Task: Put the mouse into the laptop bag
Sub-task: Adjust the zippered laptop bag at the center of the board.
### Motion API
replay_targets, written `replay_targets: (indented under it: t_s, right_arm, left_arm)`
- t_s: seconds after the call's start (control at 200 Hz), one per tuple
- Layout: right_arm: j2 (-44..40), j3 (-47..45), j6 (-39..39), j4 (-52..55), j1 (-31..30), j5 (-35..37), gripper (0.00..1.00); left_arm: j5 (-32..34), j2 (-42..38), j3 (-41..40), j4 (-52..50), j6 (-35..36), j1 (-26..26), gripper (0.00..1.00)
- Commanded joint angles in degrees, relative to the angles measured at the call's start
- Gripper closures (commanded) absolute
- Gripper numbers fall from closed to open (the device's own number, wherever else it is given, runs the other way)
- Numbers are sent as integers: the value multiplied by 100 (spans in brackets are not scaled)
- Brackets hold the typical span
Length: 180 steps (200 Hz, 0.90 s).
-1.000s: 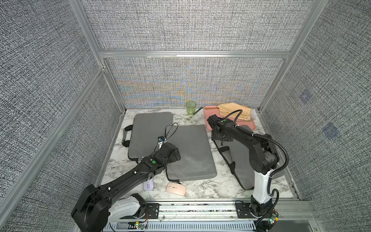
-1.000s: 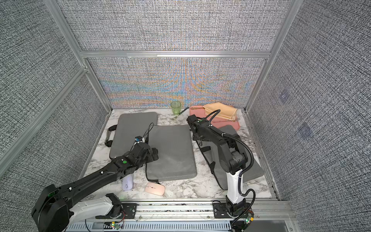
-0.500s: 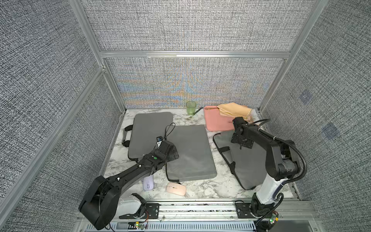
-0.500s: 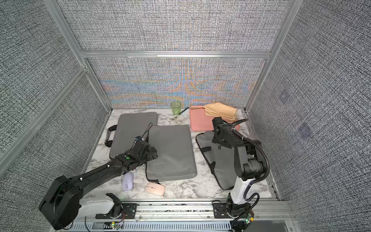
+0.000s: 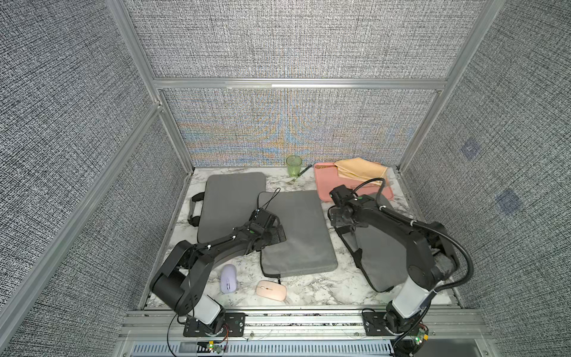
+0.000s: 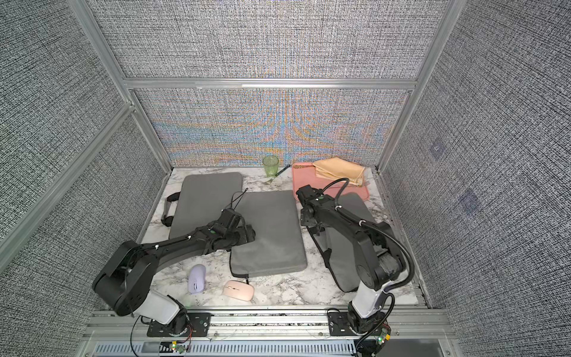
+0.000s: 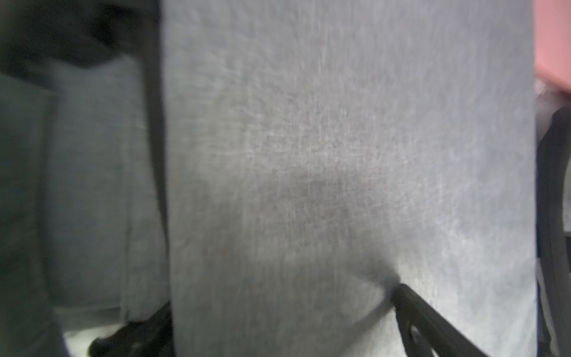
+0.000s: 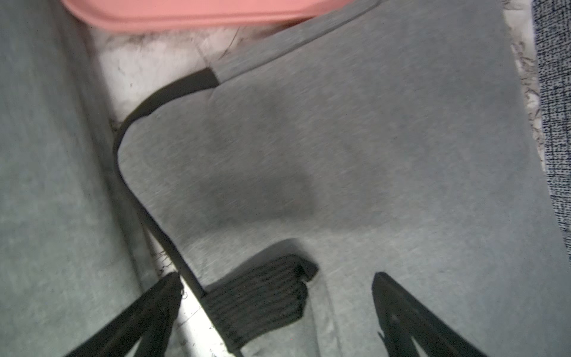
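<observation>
Two mice lie near the table's front edge in both top views, a purple mouse (image 5: 228,278) (image 6: 196,279) and a pink mouse (image 5: 271,290) (image 6: 238,290); neither is held. Three grey laptop bags lie flat: one at the back left (image 5: 234,204), one in the middle (image 5: 302,235), one on the right (image 5: 383,256). My left gripper (image 5: 278,231) (image 7: 284,324) is open, low over the middle bag's left edge, one finger (image 7: 139,333) beside that edge. My right gripper (image 5: 336,216) (image 8: 275,293) is open over the right bag's black handle strap (image 8: 259,296).
A pink tray (image 5: 327,185) with a folded yellow cloth (image 5: 360,171) sits at the back right, partly overlapped by the right bag. A green cup (image 5: 293,165) and a dark-handled utensil are by the back wall. Fabric walls close in three sides.
My right gripper swung out to the right over the right bag, then came back to its handle side. My left gripper shifted slightly right along the middle bag's edge.
</observation>
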<state>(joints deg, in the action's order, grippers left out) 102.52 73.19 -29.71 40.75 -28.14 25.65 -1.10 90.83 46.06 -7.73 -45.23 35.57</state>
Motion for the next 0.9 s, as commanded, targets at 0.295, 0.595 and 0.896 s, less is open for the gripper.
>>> replay_targets:
  t_s: [0.295, 0.595, 0.896]
  right_arm:
    - [564, -68, -458, 194, 861, 214, 1]
    - [-161, -173, -377, -31, 1135, -349, 1]
    - [-1359, -280, -445, 29, 268, -351, 1]
  left_arm:
    - [-1015, 94, 17, 947, -515, 216, 22]
    - [-546, -421, -54, 704, -724, 829, 0]
    - [1655, -1349, 443, -547, -41, 527, 1]
